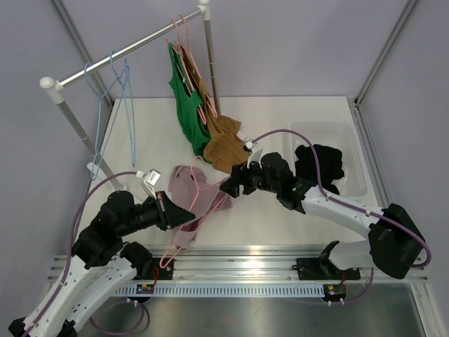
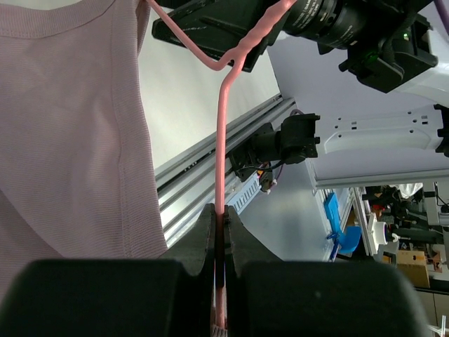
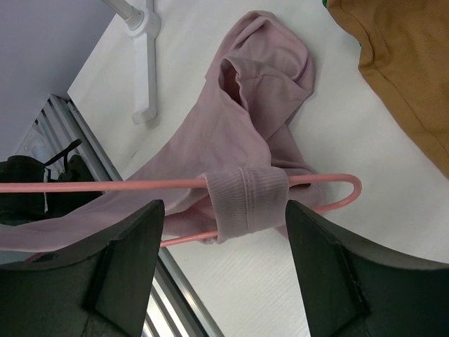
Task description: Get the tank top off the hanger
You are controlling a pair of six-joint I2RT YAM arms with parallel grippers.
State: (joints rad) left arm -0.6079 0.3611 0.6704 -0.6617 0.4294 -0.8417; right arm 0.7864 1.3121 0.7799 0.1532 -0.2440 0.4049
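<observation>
Left wrist view: left gripper (image 2: pixel 222 219) clamps pink hanger (image 2: pixel 222 140) bearing tank top (image 2: pixel 70 140)

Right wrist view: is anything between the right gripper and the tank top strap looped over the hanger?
Nothing visible. The right gripper stands open on either side of the strap, which wraps the hanger.

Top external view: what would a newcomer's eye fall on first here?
The pink tank top, bunched in the middle of the scene, draws the eye first. The left pincer is shut on its pink hanger, while the right pincer stands open, a strap looped over the hanger showing between its fingers.
</observation>
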